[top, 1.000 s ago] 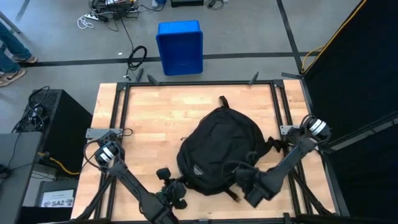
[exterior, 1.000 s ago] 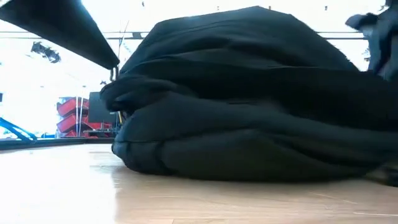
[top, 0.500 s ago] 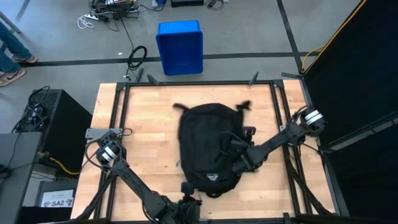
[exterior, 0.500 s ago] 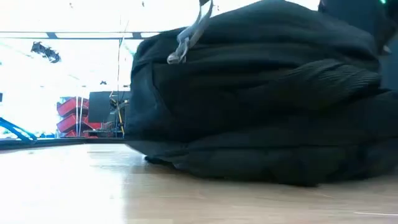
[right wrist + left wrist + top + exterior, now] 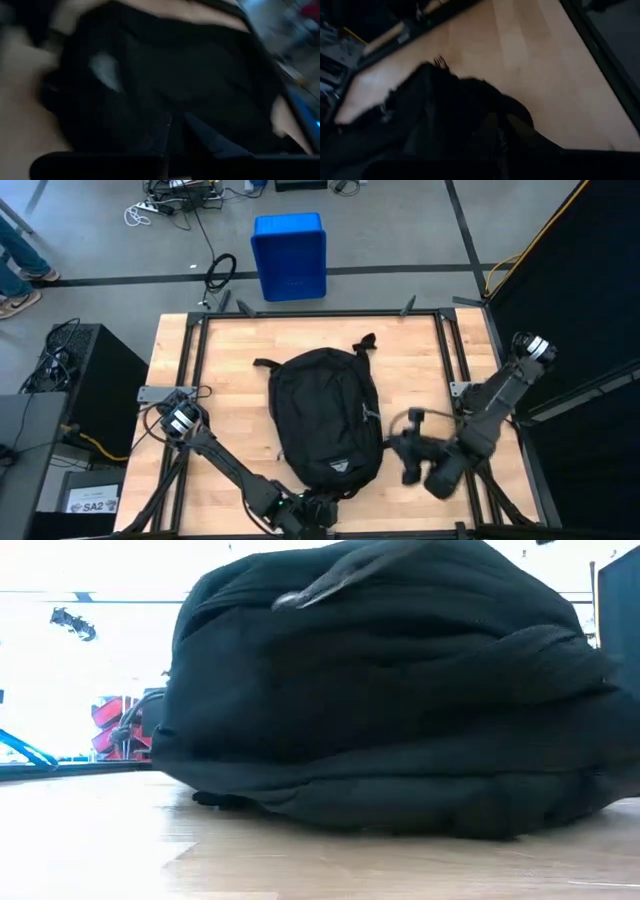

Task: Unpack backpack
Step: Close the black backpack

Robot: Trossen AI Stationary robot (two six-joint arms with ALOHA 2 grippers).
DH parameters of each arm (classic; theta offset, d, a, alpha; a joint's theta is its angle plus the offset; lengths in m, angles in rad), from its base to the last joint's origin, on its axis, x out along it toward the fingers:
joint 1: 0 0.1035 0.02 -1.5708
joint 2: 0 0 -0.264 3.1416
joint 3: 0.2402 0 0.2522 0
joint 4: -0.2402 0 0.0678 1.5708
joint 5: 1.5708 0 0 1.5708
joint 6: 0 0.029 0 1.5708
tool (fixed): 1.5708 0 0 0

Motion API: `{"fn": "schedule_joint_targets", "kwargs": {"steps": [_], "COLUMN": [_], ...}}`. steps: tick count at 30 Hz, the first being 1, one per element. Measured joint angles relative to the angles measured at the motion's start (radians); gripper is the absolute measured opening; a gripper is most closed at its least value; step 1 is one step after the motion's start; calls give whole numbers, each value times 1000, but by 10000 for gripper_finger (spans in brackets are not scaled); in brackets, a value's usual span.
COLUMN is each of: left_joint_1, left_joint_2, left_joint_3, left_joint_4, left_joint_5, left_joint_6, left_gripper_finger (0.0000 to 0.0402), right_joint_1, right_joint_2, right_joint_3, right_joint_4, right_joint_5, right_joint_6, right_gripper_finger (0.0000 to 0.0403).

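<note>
The black backpack lies flat on the middle of the wooden table. Its top loop points to the far edge, and one strap sticks out at its far left. It fills the low view, where a grey zipper pull shows near its top. My left gripper is at the table's near edge, right at the backpack's near end, and its wrist view shows dark fabric. My right gripper is just right of the backpack, facing its side. Whether either gripper touches it I cannot tell.
A blue plastic bin stands on the floor beyond the table's far edge. Bare wood lies left of and beyond the backpack, and more to its right. A black cabinet and cables are off the table's left side.
The backpack has turned a little and shifted slightly toward the table's left, and still lies lengthwise from near to far. My right gripper went onto the backpack's right side, then drew back toward the right and near edge. My left gripper moved right along the near edge to the backpack's near end.
</note>
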Motion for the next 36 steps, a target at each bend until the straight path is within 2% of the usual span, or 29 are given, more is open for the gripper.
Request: {"fn": "schedule_joint_targets", "kwargs": {"steps": [4, 7, 11, 18, 22, 26, 32, 36], "left_joint_1": [29, 41, 48, 50, 51, 55, 53, 54], "left_joint_2": [0, 0, 0, 0, 0, 0, 1, 1], "left_joint_3": [0, 0, 0, 0, 0, 13, 38, 49], "left_joint_4": [74, 110, 128, 267, 341, 333, 332, 332], "left_joint_5": [-10, -10, -9, -7, 1, 30, 42, 66], "left_joint_6": [86, 124, 129, 225, 288, 295, 314, 316], "left_gripper_finger": [0, 0, 0, 0, 0, 0, 0, 0], "right_joint_1": [78, 100, 103, 43, 14, 0, -42, -66], "right_joint_2": [73, 174, 300, 428, 439, 433, 431, 429], "right_joint_3": [-10, -15, -15, -15, -15, -16, -15, -15], "right_joint_4": [248, 407, 529, 556, 559, 579, 666, 683], "right_joint_5": [-12, -45, -51, -2, 45, 98, 76, 74], "right_joint_6": [-130, -249, -360, -378, -396, -439, -534, -577], "right_gripper_finger": [33, 48, 81, 156, 190, 213, 219, 184]}}
